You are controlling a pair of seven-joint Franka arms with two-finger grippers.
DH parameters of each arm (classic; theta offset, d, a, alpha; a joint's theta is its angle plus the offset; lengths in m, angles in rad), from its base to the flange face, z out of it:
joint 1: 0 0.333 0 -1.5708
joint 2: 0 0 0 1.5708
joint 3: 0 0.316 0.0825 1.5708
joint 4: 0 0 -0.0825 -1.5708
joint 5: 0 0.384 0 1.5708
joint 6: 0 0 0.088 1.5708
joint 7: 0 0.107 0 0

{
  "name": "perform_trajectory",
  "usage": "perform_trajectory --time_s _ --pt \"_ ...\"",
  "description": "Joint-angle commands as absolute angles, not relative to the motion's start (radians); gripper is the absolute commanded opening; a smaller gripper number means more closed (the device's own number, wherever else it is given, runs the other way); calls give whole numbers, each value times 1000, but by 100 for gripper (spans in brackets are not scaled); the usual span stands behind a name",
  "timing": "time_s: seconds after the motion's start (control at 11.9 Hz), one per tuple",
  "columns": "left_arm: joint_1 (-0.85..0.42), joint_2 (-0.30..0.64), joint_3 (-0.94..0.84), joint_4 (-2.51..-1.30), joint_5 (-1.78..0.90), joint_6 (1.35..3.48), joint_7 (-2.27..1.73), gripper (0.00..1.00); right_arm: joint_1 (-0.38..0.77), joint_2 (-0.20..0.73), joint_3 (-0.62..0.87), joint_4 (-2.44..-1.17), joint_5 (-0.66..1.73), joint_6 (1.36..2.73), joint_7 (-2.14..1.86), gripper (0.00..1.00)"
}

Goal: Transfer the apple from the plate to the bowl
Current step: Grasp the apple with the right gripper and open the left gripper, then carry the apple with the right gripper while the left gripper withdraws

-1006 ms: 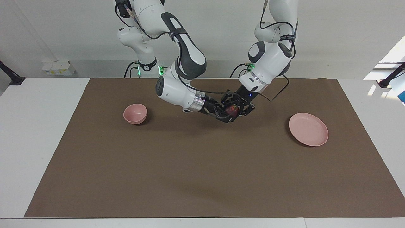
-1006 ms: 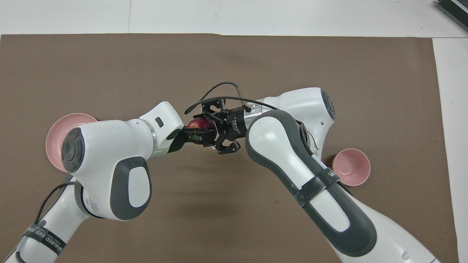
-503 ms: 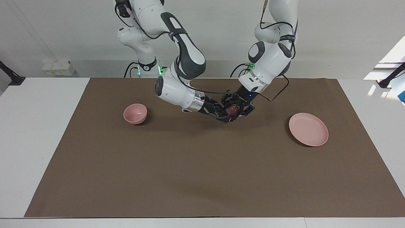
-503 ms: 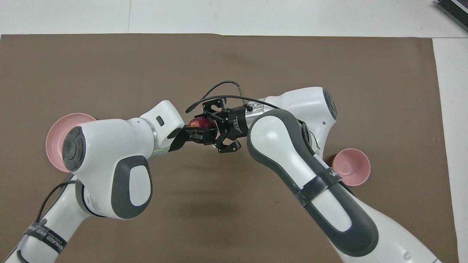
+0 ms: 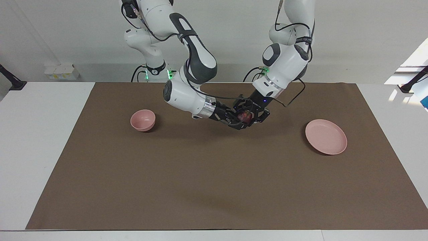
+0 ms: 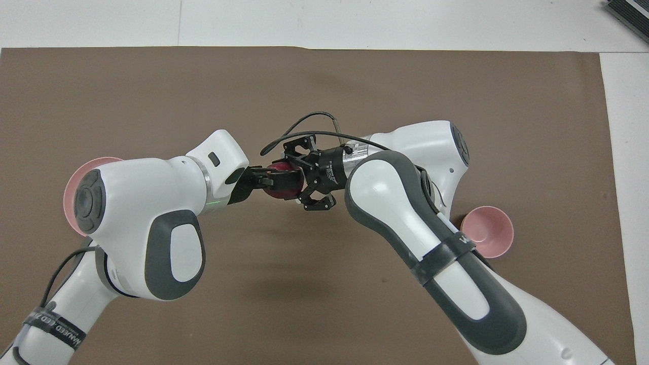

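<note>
- Handover in mid-air: the small round dark red apple [image 5: 245, 116] hangs over the middle of the brown mat [image 5: 214, 187] on the tabletop, clear of both dishes.
- In the facing view the wide flat pale pink plate [image 5: 326, 136] lies at about 3 o'clock from the apple, bare, toward the left arm's end; the small deep pale pink bowl [image 5: 142, 120] lies at about 9 o'clock, toward the right arm's end.
- The left gripper [image 6: 274, 181] has the apple between its fingers, but they are open and no longer grip it.
- The right gripper [image 6: 300, 178] meets it from the bowl's side; its fingers sit around the fruit, but whether they already press on it I cannot tell.
- To do this well, I judge the right gripper should be clamped on the apple until the left one is clear.
- The left fingers should back straight away toward the plate, so the round fruit is not nudged loose.
- The bowl is narrow; I'd lower the apple close over its centre before releasing.
</note>
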State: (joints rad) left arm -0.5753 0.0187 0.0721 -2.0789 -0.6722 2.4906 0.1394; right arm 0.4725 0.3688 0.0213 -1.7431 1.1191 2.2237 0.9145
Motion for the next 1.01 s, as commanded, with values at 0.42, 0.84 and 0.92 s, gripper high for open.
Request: perform_trajectory --time_s 0.42,0.84,0.92 --pt "-355 -57 83 -1959 -363 2019 132 100 344 285 18 -1746 865 2018 830 65" --pt "-201 -45 86 -1674 -31 1748 143 100 258 204 17 -1732 492 1910 426 55" --pt "-137 -23 87 -1593 -29 1671 150 100 236 195 15 -1732 451 1892 317 55"
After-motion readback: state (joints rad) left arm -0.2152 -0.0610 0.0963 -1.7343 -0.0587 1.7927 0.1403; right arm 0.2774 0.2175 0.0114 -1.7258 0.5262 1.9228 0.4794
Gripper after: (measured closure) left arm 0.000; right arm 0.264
